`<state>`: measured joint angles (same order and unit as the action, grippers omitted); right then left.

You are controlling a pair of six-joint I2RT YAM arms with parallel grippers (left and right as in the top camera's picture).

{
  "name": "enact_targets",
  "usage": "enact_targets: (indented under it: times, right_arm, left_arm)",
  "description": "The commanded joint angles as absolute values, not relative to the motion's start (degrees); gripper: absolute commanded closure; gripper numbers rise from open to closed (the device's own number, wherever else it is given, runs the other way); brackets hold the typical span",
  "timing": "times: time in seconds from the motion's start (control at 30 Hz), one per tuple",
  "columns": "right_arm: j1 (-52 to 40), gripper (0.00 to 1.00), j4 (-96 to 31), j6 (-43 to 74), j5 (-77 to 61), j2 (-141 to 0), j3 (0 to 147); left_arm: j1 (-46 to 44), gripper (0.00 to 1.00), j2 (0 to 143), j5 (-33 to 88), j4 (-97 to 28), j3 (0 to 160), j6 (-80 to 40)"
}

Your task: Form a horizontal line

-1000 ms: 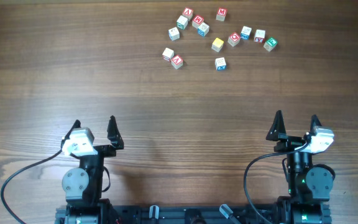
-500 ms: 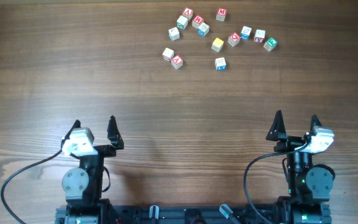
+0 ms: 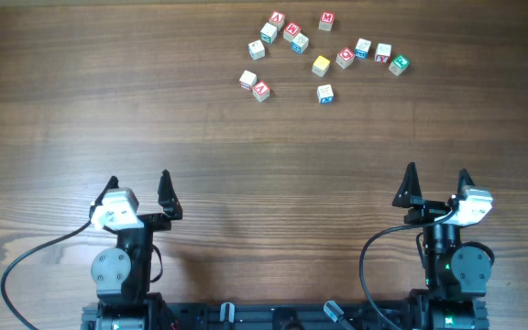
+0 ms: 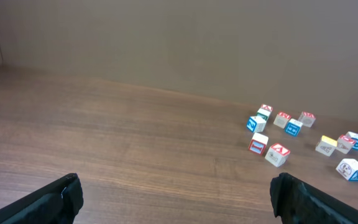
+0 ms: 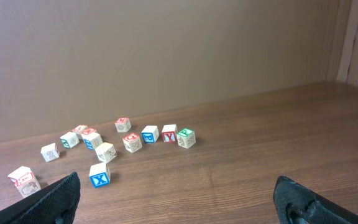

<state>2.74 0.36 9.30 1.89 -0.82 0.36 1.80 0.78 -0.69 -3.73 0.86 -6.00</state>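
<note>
Loosely, cubes (image 3: 322, 65) cluster near the table's (image 3: 246, 147) far edge (unaligned).

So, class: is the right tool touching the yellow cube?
Apart. The overhead view shows a wide stretch of table between the right tool and the yellow cube.

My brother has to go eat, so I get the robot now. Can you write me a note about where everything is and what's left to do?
Left gripper: open, empty, at the near edge.
Right gripper: open, empty, at the near edge.
The job's three lie loose among other letter cubes at the far side. The yellow cube is mid-scatter, the red-and-white cube just to its right, and the blue X cube nearer the arms.
Done: nothing, no line formed.
Left: bring those three into one horizontal row.
</note>
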Motion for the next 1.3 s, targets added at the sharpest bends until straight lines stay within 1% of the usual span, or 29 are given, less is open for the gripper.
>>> enact_targets:
  times: [0.0,0.07,0.13,0.23,0.3,0.43,0.57,0.67,0.77,0.83,0.97,1.1,1.27]
  right_arm:
    - [3.03,0.0,0.51,9.06,1.19,-0.64,0.3]
    - [3.03,0.0,0.51,9.08,1.17,-0.64,0.3]
    - [3.03,0.0,0.51,9.08,1.19,-0.64,0.3]
    - [3.03,0.0,0.51,9.06,1.19,-0.64,0.3]
    - [3.03,0.0,0.51,9.06,1.17,-0.64,0.3]
    - [3.03,0.0,0.51,9.06,1.19,-0.64,0.3]
    - [3.03,0.0,0.51,9.04,1.19,-0.64,0.3]
    - [3.03,0.0,0.51,9.08,1.17,-0.64,0.3]
    - [3.03,0.0,0.51,9.08,1.19,-0.64,0.3]
    - [3.03,0.0,0.51,9.06,1.17,-0.64,0.3]
    - [3.03,0.0,0.51,9.06,1.19,-0.64,0.3]
    - [3.03,0.0,0.51,9.08,1.17,-0.64,0.3]
    - [3.03,0.0,0.51,9.06,1.19,-0.64,0.3]
  left_arm:
    - [2.22,0.0,0.38,-1.34,-4.01,0.32,-4.47]
    - [2.2,0.0,0.38,-1.23,-3.36,0.32,-4.64]
    - [2.2,0.0,0.38,1.61,-3.27,0.34,-5.26]
    - [2.2,0.0,0.45,4.64,-4.08,0.45,-13.32]
    - [2.2,0.0,0.54,7.14,-4.58,1.74,-14.41]
    - [2.2,0.0,3.73,8.12,-11.88,9.45,-13.69]
    - [2.2,0.0,13.65,8.6,-15.16,18.52,-13.74]
    - [2.2,0.0,23.94,12.29,-19.05,25.74,-13.72]
    - [2.2,0.0,34.48,15.22,-26.44,31.9,-13.74]
    - [2.2,0.0,39.03,19.79,-28.71,33.56,-13.74]
    - [2.2,0.0,44.69,24.95,-30.33,33.56,-13.78]
    - [2.2,0.0,48.12,25.56,-34.83,33.56,-13.96]
    - [2.2,0.0,48.01,25.52,-34.17,34.61,-13.72]
